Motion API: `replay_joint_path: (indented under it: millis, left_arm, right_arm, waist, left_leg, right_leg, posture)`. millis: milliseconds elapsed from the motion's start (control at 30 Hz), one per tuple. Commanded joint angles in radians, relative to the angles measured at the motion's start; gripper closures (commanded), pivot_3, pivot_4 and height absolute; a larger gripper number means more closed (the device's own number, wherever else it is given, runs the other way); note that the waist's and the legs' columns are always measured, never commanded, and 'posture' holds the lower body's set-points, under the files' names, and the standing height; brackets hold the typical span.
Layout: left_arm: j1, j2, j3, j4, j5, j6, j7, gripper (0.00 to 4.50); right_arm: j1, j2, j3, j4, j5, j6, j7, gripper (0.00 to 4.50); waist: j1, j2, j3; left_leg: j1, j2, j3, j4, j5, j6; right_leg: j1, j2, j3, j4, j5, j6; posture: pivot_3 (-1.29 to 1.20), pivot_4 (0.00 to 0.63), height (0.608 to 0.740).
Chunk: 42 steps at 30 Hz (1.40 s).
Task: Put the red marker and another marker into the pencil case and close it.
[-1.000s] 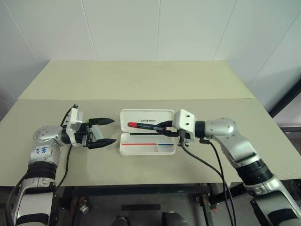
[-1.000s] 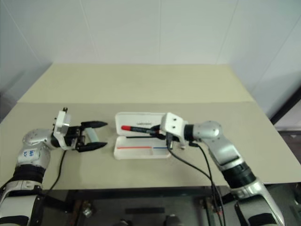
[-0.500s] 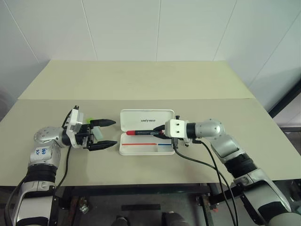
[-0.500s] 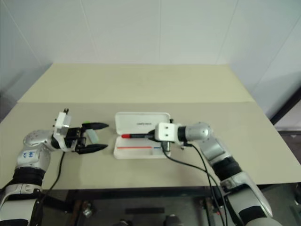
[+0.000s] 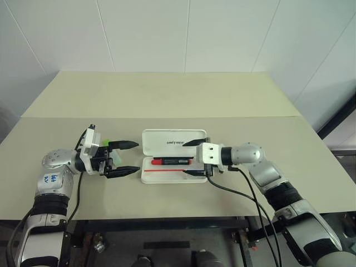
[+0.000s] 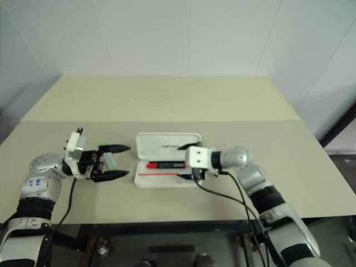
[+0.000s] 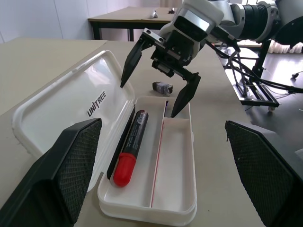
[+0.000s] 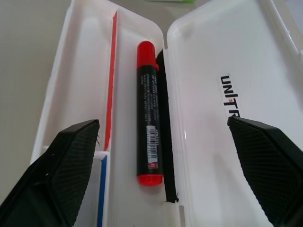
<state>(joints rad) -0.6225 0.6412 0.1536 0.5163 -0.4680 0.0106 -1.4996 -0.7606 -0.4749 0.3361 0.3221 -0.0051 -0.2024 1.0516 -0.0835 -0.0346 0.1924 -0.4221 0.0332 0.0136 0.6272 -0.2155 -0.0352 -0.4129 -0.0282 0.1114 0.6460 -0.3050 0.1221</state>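
Note:
The pencil case (image 5: pixel 161 140) lies open at the middle of the table, its lid flat toward the far side. The red marker (image 5: pixel 172 162) rests lengthwise in its tray (image 7: pixel 175 156), red end toward my left arm. My right gripper (image 5: pixel 184 159) hovers open over the marker's black end, one finger above the lid and one at the tray's near rim, touching nothing. My left gripper (image 5: pixel 136 156) stands open just left of the case, pointing at it. A light green marker (image 6: pixel 103 147) shows at the base of its fingers, mostly hidden; I cannot tell whether they touch.
A small grey-black piece (image 7: pixel 162 87) lies on the table just past the case's right end. A black cable (image 5: pixel 245 194) hangs from my right wrist over the table's near edge. A seam (image 5: pixel 250 116) crosses the tabletop behind the case.
My right gripper lowered the red marker from over the lid into the tray, then opened and let it go. The left arm kept still.

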Motion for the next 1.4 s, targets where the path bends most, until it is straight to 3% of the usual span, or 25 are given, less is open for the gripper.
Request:
replay_joint_path:
  millis: [33, 233, 567, 933, 1133, 1400]
  left_arm:
    - [0.003, -0.004, 0.009, -0.043, -0.022, 0.002, -0.007, 0.00]
    - [0.025, -0.021, 0.025, -0.084, -0.009, 0.004, 0.077, 0.00]
    - [0.103, -0.066, 0.065, -0.257, 0.047, 0.153, 0.555, 0.00]
    - [0.221, -0.169, 0.160, -0.484, 0.054, 0.395, 1.062, 0.00]
    - [0.226, -0.276, 0.168, -0.563, 0.082, 0.475, 1.306, 0.00]
    - [0.165, -0.319, 0.172, -0.493, 0.155, 0.624, 1.529, 0.00]
  right_arm:
    - [0.029, -0.022, -0.052, -0.146, 0.090, 0.082, 0.047, 0.04]
    - [0.115, -0.050, -0.158, -0.425, 0.302, 0.324, 0.050, 0.04]
    - [0.298, -0.146, -0.366, -0.678, 0.544, 0.544, 0.012, 0.04]
    - [0.428, -0.266, -0.540, -0.621, 0.707, 0.568, 0.148, 0.04]
    - [0.381, -0.278, -0.528, -0.530, 0.681, 0.536, 0.183, 0.04]
    - [0.330, -0.242, -0.486, -0.486, 0.648, 0.512, 0.176, 0.04]
  waist:
    - [0.001, 0.000, 0.000]
    - [0.004, 0.000, 0.000]
    - [0.009, 0.000, 0.000]
    - [0.011, -0.001, 0.000]
    - [0.015, -0.001, 0.000]
    - [0.027, -0.001, 0.001]
  left_leg:
    - [0.000, 0.000, 0.000, 0.000, 0.000, 0.000]
    - [0.000, 0.000, -0.001, 0.000, 0.000, 0.000]
    - [0.000, 0.001, -0.003, 0.000, 0.000, 0.000]
    - [0.001, 0.000, -0.002, 0.001, 0.000, 0.000]
    - [0.001, -0.001, -0.001, 0.002, 0.000, 0.000]
    - [0.000, -0.001, -0.001, 0.002, 0.000, 0.000]
  right_leg:
    - [0.000, 0.000, 0.000, 0.000, 0.000, 0.000]
    - [0.000, -0.001, 0.000, 0.000, 0.000, 0.000]
    - [0.001, -0.003, 0.000, -0.002, 0.000, 0.000]
    - [0.003, -0.002, 0.000, -0.003, 0.001, 0.001]
    - [0.004, -0.002, 0.000, -0.004, 0.002, 0.003]
    - [0.004, 0.000, 0.000, -0.004, 0.002, 0.003]
  posture:
    - [0.00, 0.150, 0.740]
    - [0.00, 0.150, 0.740]
    - [0.00, 0.150, 0.740]
    - [0.00, 0.150, 0.740]
    - [0.00, 0.150, 0.740]
    - [0.00, 0.150, 0.740]
